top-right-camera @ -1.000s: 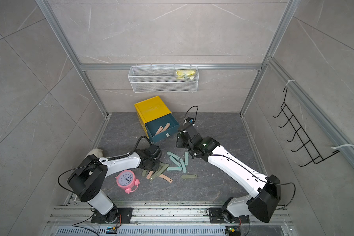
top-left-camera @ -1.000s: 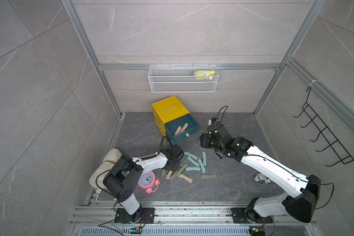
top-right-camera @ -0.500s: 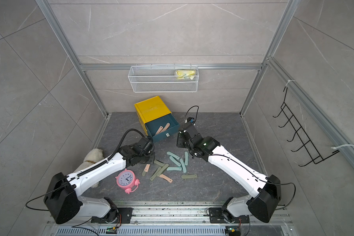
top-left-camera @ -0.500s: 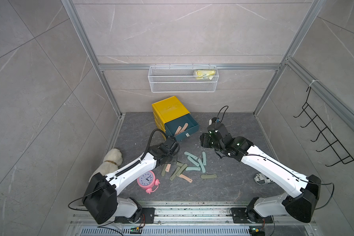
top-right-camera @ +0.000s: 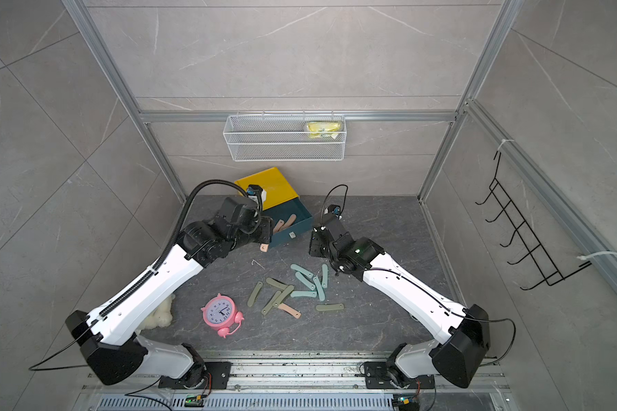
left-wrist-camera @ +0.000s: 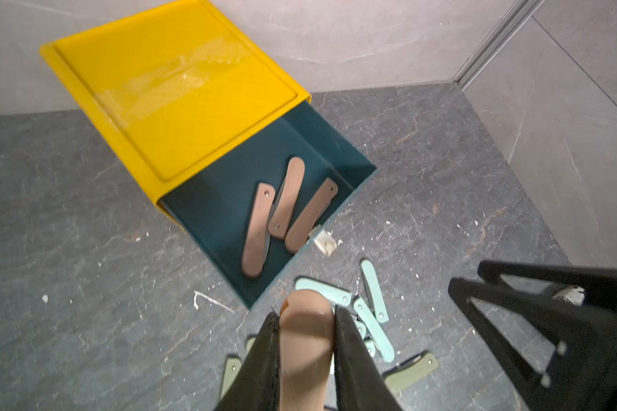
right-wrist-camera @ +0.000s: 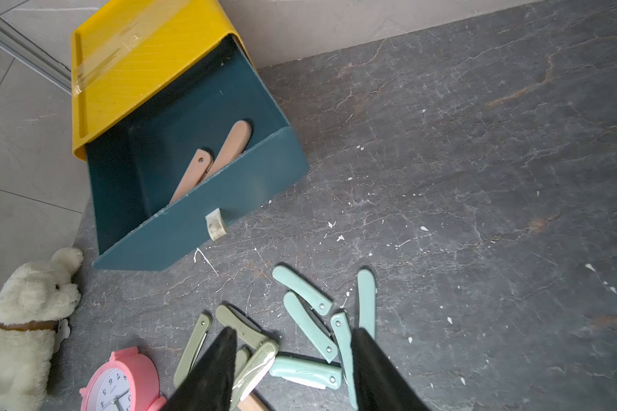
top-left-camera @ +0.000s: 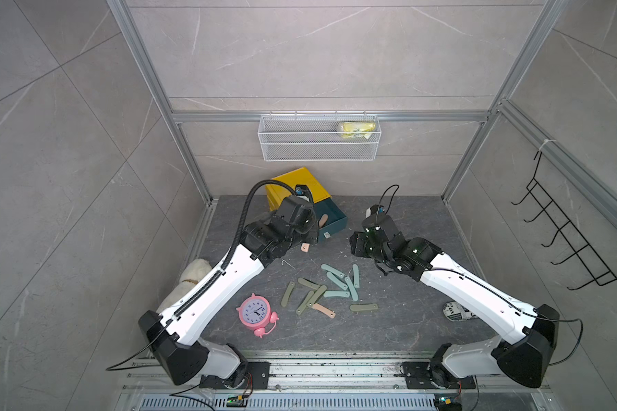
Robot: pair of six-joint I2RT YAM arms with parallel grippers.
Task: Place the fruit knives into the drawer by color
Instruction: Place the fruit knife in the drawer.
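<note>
Left gripper (left-wrist-camera: pixel 305 315), clamped on a pink knife (left-wrist-camera: pixel 301 359), has carried it from the pile (top-left-camera: pixel 330 290) to the open drawer (left-wrist-camera: pixel 339 149) at 12 o'clock. Three pink knives (left-wrist-camera: pixel 285 199) lie inside, so dropping it there should keep the colors sorted. Right gripper (right-wrist-camera: pixel 293 334) hangs empty, jaws apart.

drawer (left-wrist-camera: pixel 211 213): dark teal, pulled open.
pink knives (left-wrist-camera: pixel 286 199): three lying flat inside.
raised pink knife (left-wrist-camera: pixel 305 338): just outside drawer front.
teal knives (right-wrist-camera: pixel 309 329); green knives (right-wrist-camera: pixel 193 343): scattered on worktop.

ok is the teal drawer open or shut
Open. The teal drawer is pulled out from the yellow case, so its inside shows, with three pink fruit knives lying in it.
</note>
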